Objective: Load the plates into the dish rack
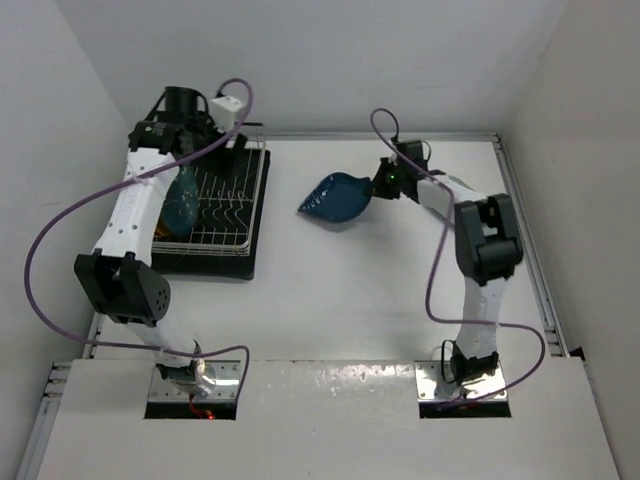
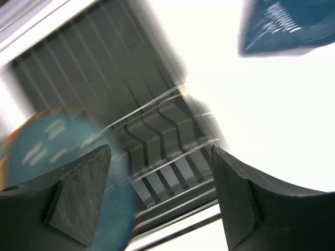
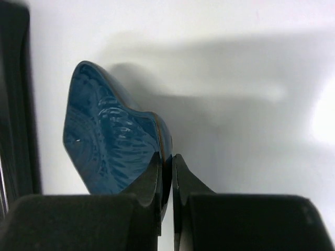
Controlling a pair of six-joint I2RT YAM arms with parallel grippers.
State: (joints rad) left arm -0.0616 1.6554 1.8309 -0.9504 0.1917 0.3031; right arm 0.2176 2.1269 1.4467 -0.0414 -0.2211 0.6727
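the dark blue leaf-shaped plate [image 3: 107,138] is pinched at its rim between the two fingers [image 3: 149,183] of the right gripper [image 3: 166,161]. the jaws are closed onto the rim, with only the thickness of the edge between the tips. in the right wrist view most of the plate is seen beyond the tips and to their left, with its glossy ribbed face turned that way. a soft shadow is cast on the white table [image 1: 350,290] behind it. whether the plate's far edge touches the table cannot be told.

from above, the plate is seen to the right of the dish rack [image 1: 235,195] and apart from it, with its pointed end turned toward the rack and the gripper at its right end.

the left gripper [image 2: 160,151] is held above the rack with its fingers spread wide and nothing between them. its view is blurred. a teal round plate [image 1: 180,200] is seen standing among the prongs at the left side of the rack, partly hidden in the top view by the left arm. in the left wrist view it appears behind the left finger.
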